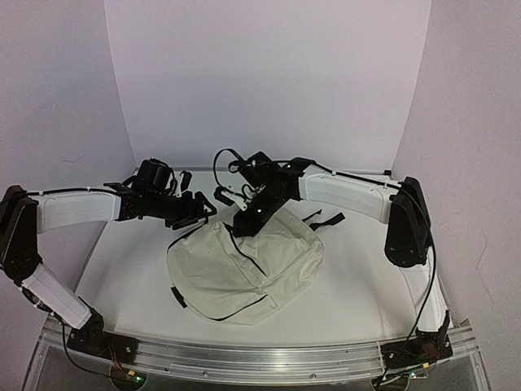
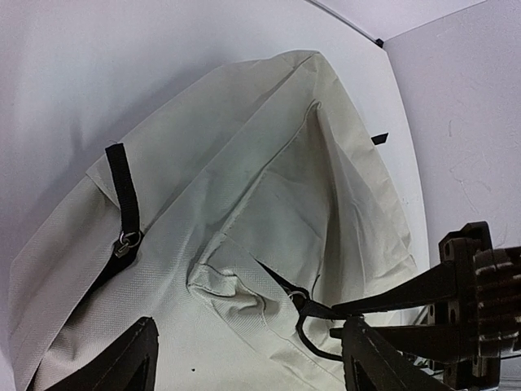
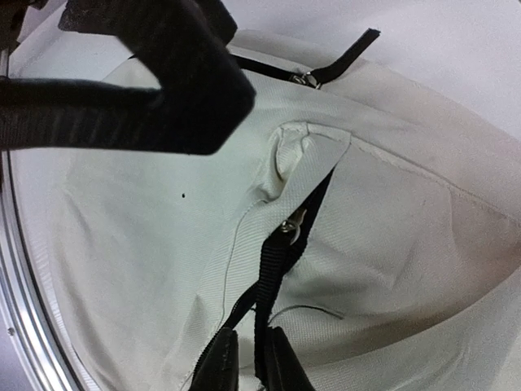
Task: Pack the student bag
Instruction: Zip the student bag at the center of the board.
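The student bag [image 1: 244, 273], a cream fabric backpack with black zipper trim, lies flat in the middle of the table. My right gripper [image 3: 252, 346] is shut on the black webbing zipper pull [image 3: 277, 252] of a pocket whose zipper is slightly parted at the slider [image 3: 291, 226]. In the top view the right gripper [image 1: 247, 221] sits at the bag's far edge. My left gripper [image 2: 252, 366] hovers open just above the bag [image 2: 244, 187], fingers wide apart and holding nothing; it is just left of the right gripper [image 2: 456, 301]. A second zipper pull [image 2: 124, 187] lies on the fabric.
The bag's black shoulder straps [image 1: 326, 220] trail on the white table [image 1: 374, 277] behind it. An aluminium rail [image 1: 269, 358] runs along the near edge. White backdrop walls close in the back and sides.
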Robot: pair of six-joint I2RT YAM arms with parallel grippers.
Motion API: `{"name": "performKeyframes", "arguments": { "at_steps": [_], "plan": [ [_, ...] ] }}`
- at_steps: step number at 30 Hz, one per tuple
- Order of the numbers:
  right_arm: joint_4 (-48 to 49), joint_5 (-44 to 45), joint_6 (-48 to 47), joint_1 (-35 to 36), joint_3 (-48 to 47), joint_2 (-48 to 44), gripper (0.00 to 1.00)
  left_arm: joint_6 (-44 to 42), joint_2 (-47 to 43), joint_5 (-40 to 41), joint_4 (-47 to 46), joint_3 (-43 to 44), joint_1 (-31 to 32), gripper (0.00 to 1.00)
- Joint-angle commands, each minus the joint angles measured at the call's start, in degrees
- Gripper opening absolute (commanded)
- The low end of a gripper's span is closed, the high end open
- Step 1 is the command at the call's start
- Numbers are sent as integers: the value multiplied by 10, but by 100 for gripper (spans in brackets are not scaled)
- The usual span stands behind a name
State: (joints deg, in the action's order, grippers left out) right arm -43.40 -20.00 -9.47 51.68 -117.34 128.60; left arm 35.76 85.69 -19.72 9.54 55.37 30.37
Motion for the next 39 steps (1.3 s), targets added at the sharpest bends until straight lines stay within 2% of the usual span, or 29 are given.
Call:
{"name": "performKeyframes", "arguments": {
  "at_steps": [1, 5, 12, 15, 18, 21, 25, 29, 34, 39],
  "plan": [
    [-11, -2, 4, -1, -15, 1, 0, -7, 21, -42, -21, 10, -4, 77],
    [-12, -40, 25, 0, -6, -18, 0, 16, 40, -69, -62, 0, -4, 73],
    [-12, -70, 36, 9, 13, -30, 0, 23, 92, -81, -72, 31, -2, 71],
    [-12, -69, 38, 9, 16, -29, 0, 23, 112, -81, -72, 42, -2, 65],
    [-12, -69, 39, 9, 14, -28, 0, 25, 128, -90, -82, 45, -1, 53],
    [-12, -67, 38, 10, 17, -28, 0, 30, 135, -104, -103, 38, -1, 35],
    [-11, -57, 35, 9, 31, -29, 0, 41, 130, -119, -138, 28, -1, 17],
    [-12, -52, 38, 9, 48, -36, 0, 42, 112, -90, -129, 23, -2, 1],
    [-12, -55, 42, 9, 89, -67, 0, 51, 72, -12, -99, 10, -11, 0],
    [-12, -67, 44, 10, 152, -100, 0, 69, 58, 6, -99, -6, -26, 0]
  ]
}}
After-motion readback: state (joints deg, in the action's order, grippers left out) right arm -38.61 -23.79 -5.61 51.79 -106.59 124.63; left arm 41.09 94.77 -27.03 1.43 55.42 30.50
